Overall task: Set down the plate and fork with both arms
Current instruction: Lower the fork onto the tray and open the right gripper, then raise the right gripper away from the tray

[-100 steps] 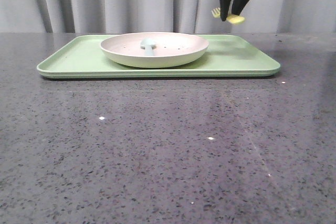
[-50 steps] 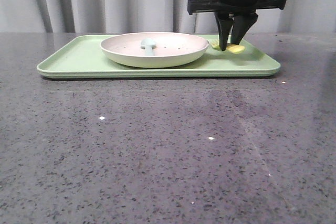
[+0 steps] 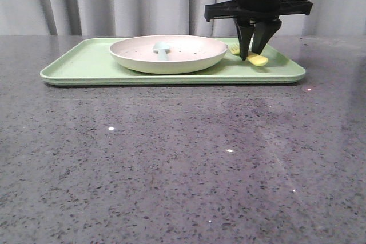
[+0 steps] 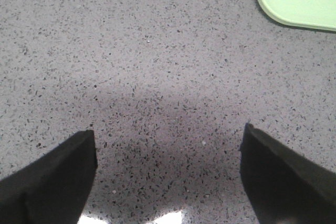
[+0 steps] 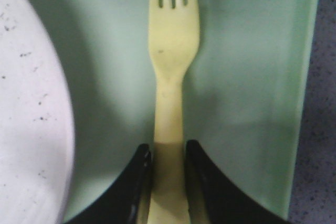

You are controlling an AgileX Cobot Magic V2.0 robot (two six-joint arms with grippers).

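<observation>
Your right gripper (image 3: 252, 56) is down on the green tray (image 3: 86, 64), fingers pinching the yellow fork (image 5: 170, 72) by its handle; fork sits over the tray just right of the plate (image 3: 168, 53), w/ a blue spoon (image 3: 162, 49) in it. Your left gripper (image 4: 168, 174) hangs spread wide over bare countertop (image 4: 157, 66).

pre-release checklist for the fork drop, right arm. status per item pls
1. Right tool shut on the fork: ok, fingers clamp the handle.
2. Fork over the tray, beside the plate, not in it: ok.
3. Fork resting on the tray: cannot tell; front view shows it at tray level.
4. Plate on the tray: ok, spoon lies in it.
5. Left tool clear: ok, open over bare table, off the tray.
</observation>
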